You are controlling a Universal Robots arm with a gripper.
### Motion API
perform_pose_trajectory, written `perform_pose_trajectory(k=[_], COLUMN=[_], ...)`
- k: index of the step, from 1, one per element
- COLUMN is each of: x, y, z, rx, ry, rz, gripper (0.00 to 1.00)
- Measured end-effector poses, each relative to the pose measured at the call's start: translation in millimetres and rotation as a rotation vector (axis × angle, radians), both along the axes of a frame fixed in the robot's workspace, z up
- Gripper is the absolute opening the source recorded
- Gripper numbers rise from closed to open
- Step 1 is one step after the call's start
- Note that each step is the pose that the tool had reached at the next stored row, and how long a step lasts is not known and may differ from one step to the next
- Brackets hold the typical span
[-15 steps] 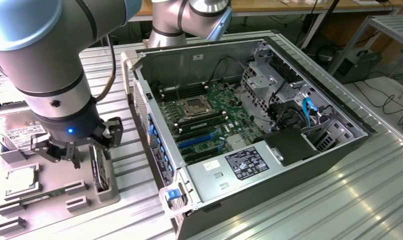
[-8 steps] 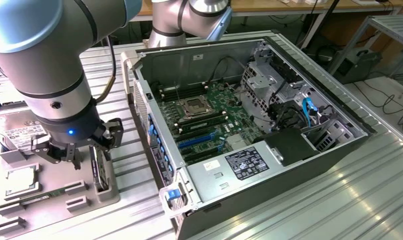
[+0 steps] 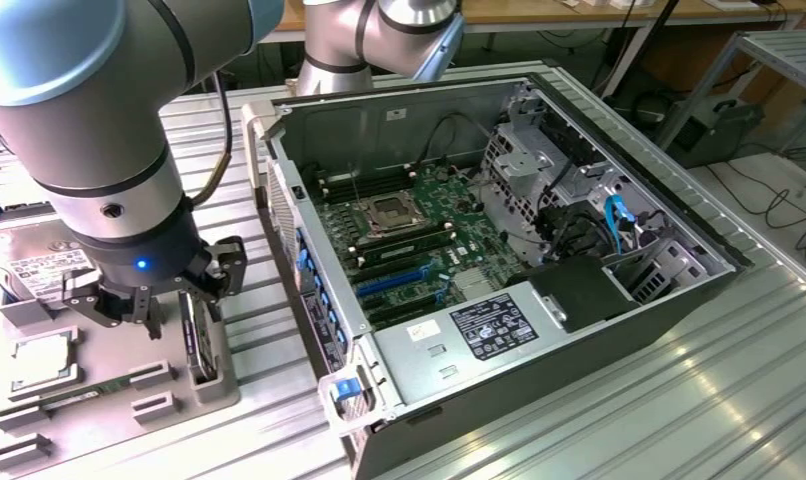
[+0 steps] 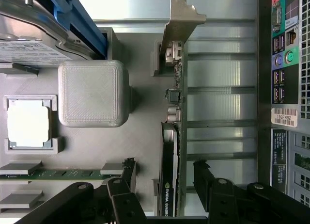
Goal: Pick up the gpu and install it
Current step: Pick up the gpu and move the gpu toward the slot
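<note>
The wide-open gripper [image 4: 164, 165] straddles the upright gpu [image 4: 168, 185], apparently not touching it; under the gpu is a grey tray [image 4: 143, 132] on a ribbed metal table [image 3: 670, 400].

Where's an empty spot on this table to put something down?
The ribbed table is bare on the exterior view's right of the computer case. A narrow bare strip runs between the case and the gray tray. The tray is crowded with parts, and the open gripper straddles the gpu there.

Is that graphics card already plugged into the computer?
No, the gpu stands on edge in the grey holder tray outside the computer case, with the open gripper straddling it.
</note>
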State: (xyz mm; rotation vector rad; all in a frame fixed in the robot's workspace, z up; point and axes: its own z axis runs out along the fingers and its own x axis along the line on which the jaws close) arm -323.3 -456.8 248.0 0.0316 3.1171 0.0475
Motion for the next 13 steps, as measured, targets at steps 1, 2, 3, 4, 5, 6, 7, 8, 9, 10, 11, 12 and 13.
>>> perform_pose_trajectory(k=[1, 2, 3, 4, 5, 6, 7, 8, 9, 10, 11, 12, 13], x=[0.0, 0.0, 0.1, 0.0, 0.1, 0.3, 0.6, 0.6, 0.6, 0.6, 0.6, 0.6, 0.6], y=[0.0, 0.0, 0.0, 0.0, 0.0, 0.0, 0.4, 0.9, 3.1, 5.7, 8.1, 9.0, 9.4], z=[-0.6, -1.2, -2.0, -3.2, -4.8, -6.1, -7.7, -8.7, -10.0, -11.2, -12.4, -13.7, -15.3], rx=[0.0000, -0.0004, -0.0008, -0.0009, -0.0009, -0.0009, -0.0009, -0.0010, -0.0011, -0.0011, -0.0010, -0.0008, -0.0008], ry=[-0.0002, -0.0002, -0.0001, 0.0000, -0.0001, -0.0002, -0.0001, 0.0000, 0.0002, 0.0002, 0.0001, -0.0001, -0.0002], rz=[0.000, 0.000, 0.000, 0.000, 0.000, 0.000, 0.000, 0.000, 0.000, 0.000, 0.000, 0.000, 0.000], gripper=[0.60, 0.60, 0.60, 0.60, 0.60, 0.60, 0.60, 0.60, 0.60, 0.60, 0.60, 0.60, 0.60])
